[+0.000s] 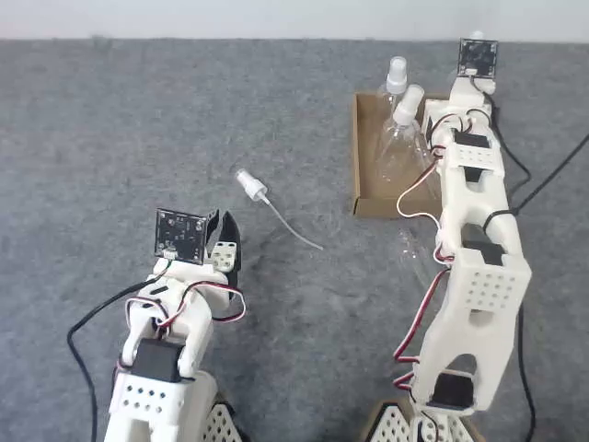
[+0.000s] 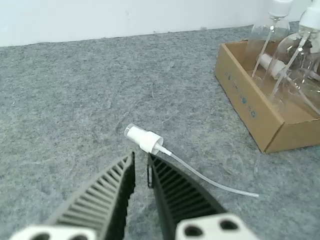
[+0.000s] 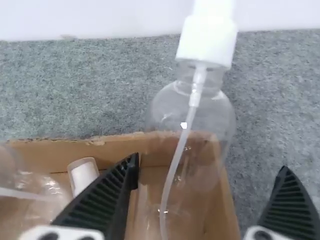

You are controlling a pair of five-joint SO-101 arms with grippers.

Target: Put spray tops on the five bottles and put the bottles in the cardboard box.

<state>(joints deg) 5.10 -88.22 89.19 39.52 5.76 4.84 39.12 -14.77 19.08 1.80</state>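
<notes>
High view: one loose top [image 1: 249, 182], tube attached, lies mid-bench at 1 o'clock from the left tool [image 1: 224, 228]. One box [image 1: 361, 157] sits at 2 o'clock on the grey felt bench [image 1: 110, 138]. Two topped bottles [image 1: 401, 129] stand in it. One clear bottle [image 1: 416, 253] lies outside at its 6 o'clock, beside the right arm [image 1: 479, 267]. A white wall [image 1: 230, 18] bounds the far edge.

Left wrist view: the left tool is empty, jaws nearly together, tips just short of the top.

Right wrist view: the right tool [image 3: 209, 167] gapes wide, gripping nothing, over a box corner. One topped bottle stands between its jaws. A second top [image 3: 82, 172] lies inside the box.
</notes>
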